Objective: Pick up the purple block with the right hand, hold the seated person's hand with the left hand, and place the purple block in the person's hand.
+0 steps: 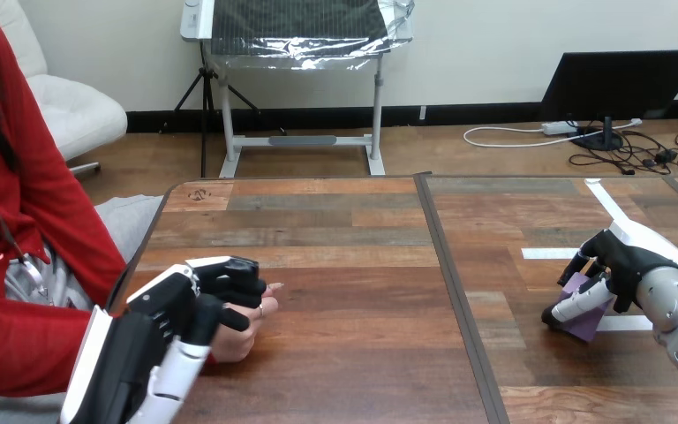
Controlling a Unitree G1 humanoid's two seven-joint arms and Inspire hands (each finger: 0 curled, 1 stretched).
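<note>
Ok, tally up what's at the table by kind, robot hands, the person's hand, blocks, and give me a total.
robot hands: 2 (left hand, right hand)
person's hand: 1
purple block: 1
total: 4

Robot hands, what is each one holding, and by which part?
The right hand grips the purple block, thumb across its front; left hand holds nothing.

Bright, even light falls from above. The bench shows a soft sheen beyond the left hand, whose white shells gleam; shadows are faint.
</note>
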